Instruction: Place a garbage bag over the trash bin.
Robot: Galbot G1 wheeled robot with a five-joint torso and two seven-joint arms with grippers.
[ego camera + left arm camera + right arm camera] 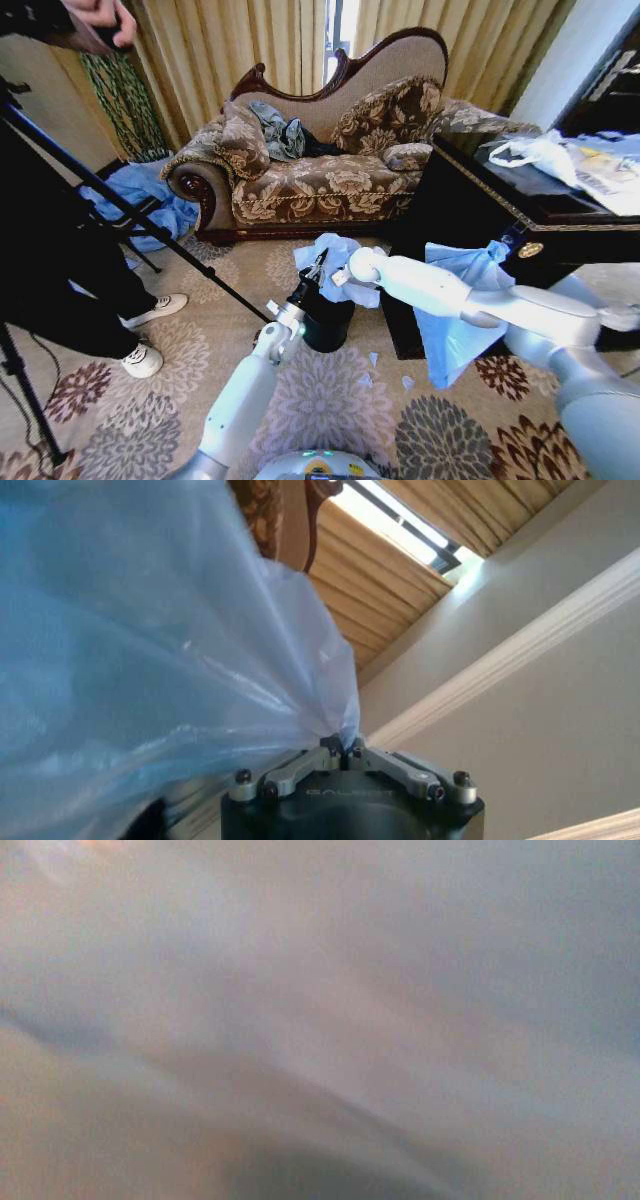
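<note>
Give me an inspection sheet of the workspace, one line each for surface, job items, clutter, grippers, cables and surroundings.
Surface: patterned floral carpet.
Job's things: garbage bag bunched over the trash bin on the carpet.
Clutter: larger blue plastic bunch hanging off the dark table; white plastic bag on top; small scraps on the carpet.
Grippers: left gripper shut on the garbage bag; right gripper at the bag, fingers hidden.
Cables: thin dark cable on the carpet by the tripod.
Surroundings: sofa, curtains, tripod.

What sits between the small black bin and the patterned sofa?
Part of the thin light-blue plastic garbage bag, draped behind the black bin, then bare carpet, in the head view.
</note>
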